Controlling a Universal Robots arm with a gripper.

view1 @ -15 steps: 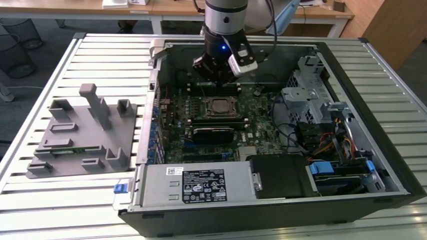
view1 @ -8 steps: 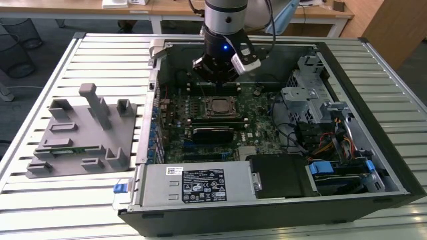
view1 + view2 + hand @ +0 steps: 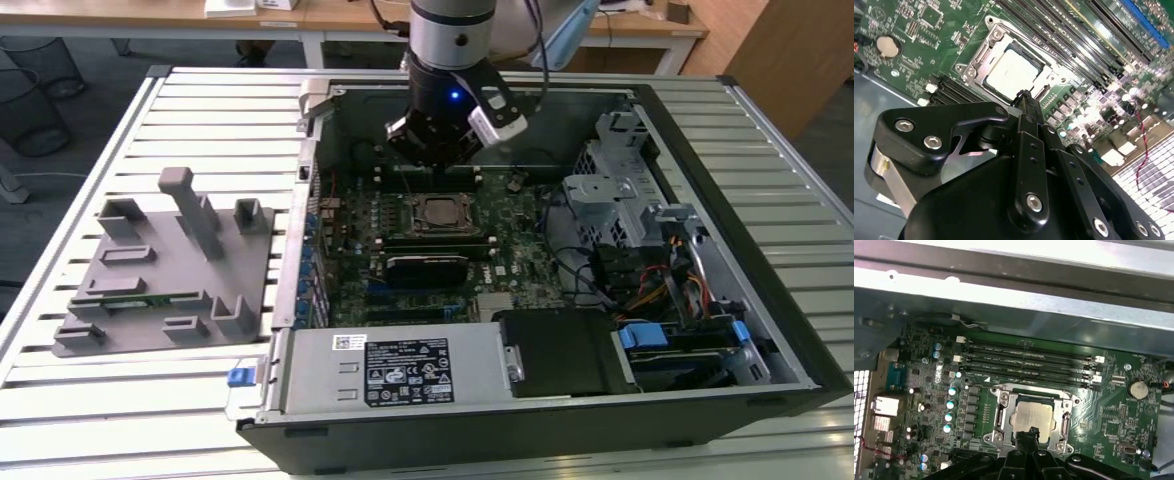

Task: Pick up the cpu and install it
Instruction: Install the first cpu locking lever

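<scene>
The cpu (image 3: 438, 213) is a silver-grey square lying flat in the metal-framed socket of the green motherboard inside the open computer case; it shows in both wrist views (image 3: 1013, 70) (image 3: 1031, 415). My gripper (image 3: 435, 150) hangs above the board, a little beyond the socket in the exterior view. Its black fingertips (image 3: 1024, 97) (image 3: 1031, 432) are pressed together with nothing between them, and they overlap the cpu's near edge in both wrist views.
Empty memory slots (image 3: 1029, 362) run beside the socket. A black block (image 3: 427, 268) sits on the board in front of the socket. The power supply (image 3: 387, 370), the drive cage (image 3: 627, 190) and cables (image 3: 641, 285) crowd the case. A grey fixture tray (image 3: 160, 265) lies on the exterior view's left.
</scene>
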